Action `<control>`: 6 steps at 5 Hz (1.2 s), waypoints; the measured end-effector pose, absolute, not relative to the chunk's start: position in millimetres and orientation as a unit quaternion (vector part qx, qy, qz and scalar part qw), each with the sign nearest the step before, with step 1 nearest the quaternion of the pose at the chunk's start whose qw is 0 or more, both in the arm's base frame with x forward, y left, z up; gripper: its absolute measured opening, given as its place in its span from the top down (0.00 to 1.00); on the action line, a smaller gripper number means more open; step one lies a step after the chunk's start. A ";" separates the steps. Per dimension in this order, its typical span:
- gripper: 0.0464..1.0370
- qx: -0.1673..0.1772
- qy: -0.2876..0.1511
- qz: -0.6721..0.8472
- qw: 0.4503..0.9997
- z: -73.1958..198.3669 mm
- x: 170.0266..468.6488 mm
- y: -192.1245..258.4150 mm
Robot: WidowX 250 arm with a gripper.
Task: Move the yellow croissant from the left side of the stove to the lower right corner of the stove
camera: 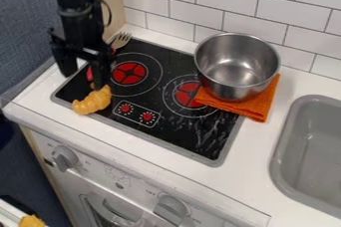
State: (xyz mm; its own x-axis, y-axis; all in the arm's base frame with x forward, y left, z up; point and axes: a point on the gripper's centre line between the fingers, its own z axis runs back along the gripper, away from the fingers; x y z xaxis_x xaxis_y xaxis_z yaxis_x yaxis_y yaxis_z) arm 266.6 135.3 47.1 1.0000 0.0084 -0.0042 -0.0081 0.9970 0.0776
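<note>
Arm: I hang steeply downward
My claw (83,75): spread wide
Nearest: golden, crescent-shaped toy croissant (92,101), right by one fingertip (99,85)

Your toy croissant (93,101) is golden-orange, curved and ridged. You have it lying at a slant across the black stovetop's (174,134) front edge, near the left corner, its upper end close by your tool (83,79).

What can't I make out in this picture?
In the camera view:
Fork: its lower end is hidden by the gripper.
Red thing: mostly hidden by the gripper; I can't tell what it is.
Sink: cut off by the right edge.
Yellow thing: cut off by the bottom edge.
Markings around the oven knobs: too small.
</note>
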 end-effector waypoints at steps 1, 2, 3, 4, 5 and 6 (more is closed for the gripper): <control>0.04 0.046 0.007 0.006 0.999 37.6 262.8 136.5; 0.04 0.043 0.016 0.003 0.999 20.6 263.7 132.7; 0.04 0.042 0.014 0.005 0.999 13.8 266.2 127.9; 0.07 0.041 0.017 0.004 0.999 9.1 266.7 124.6; 0.34 0.041 0.016 0.002 0.999 8.7 267.3 121.9; 0.39 0.044 0.015 0.001 0.999 9.3 263.1 120.0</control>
State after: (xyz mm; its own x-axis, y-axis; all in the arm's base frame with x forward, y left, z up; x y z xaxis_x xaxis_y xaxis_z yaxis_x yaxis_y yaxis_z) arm 263.1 120.0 9.3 0.9995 0.0036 -0.0299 -0.0010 0.9962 0.0873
